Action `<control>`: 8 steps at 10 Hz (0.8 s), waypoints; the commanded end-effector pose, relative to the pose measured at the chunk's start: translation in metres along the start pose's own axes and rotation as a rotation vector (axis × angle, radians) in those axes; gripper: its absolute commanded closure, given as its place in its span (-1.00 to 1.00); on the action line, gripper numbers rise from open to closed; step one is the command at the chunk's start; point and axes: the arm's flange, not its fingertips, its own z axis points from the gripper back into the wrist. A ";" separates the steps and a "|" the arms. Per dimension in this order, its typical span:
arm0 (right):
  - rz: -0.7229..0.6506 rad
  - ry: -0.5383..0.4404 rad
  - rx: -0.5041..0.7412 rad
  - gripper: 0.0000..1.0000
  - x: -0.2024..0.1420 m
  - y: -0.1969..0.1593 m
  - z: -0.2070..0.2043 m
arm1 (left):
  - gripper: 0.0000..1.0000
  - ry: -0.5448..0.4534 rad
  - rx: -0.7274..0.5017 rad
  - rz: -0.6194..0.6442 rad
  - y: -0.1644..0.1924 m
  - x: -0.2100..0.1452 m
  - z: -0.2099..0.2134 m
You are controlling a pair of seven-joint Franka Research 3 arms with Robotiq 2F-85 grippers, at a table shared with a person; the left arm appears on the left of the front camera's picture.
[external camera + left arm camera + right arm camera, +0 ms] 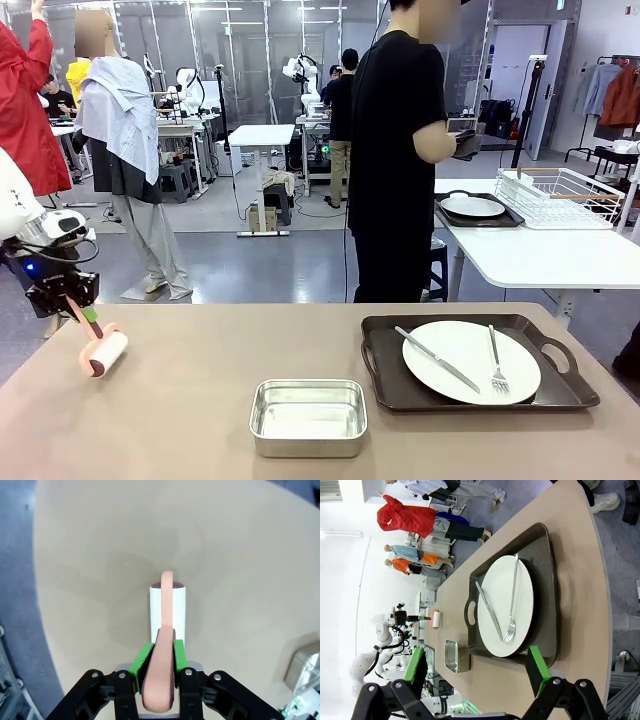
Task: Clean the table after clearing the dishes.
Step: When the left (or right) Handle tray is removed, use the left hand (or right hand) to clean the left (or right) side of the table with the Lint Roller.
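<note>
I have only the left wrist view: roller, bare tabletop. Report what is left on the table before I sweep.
Observer: One dark tray with a white plate, knife and fork sits on the table's right half.
Operator: Report the right gripper.
Observer: The right gripper is open and empty, facing that tray.
Operator: Name any dishes off the table.
Observer: A second tray with a second plate lies on the white side table, beyond the far right corner.
</note>
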 end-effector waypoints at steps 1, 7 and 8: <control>0.003 -0.002 0.009 -1.00 -0.003 0.002 0.001 | 0.54 -0.058 0.065 -0.003 -0.007 -0.005 0.024; 0.003 -0.002 0.009 -1.00 -0.003 0.002 0.001 | 0.54 -0.126 0.016 -0.040 -0.034 -0.014 0.100; 0.003 -0.002 0.009 -1.00 -0.003 0.002 0.001 | 0.54 -0.126 0.016 -0.040 -0.034 -0.014 0.100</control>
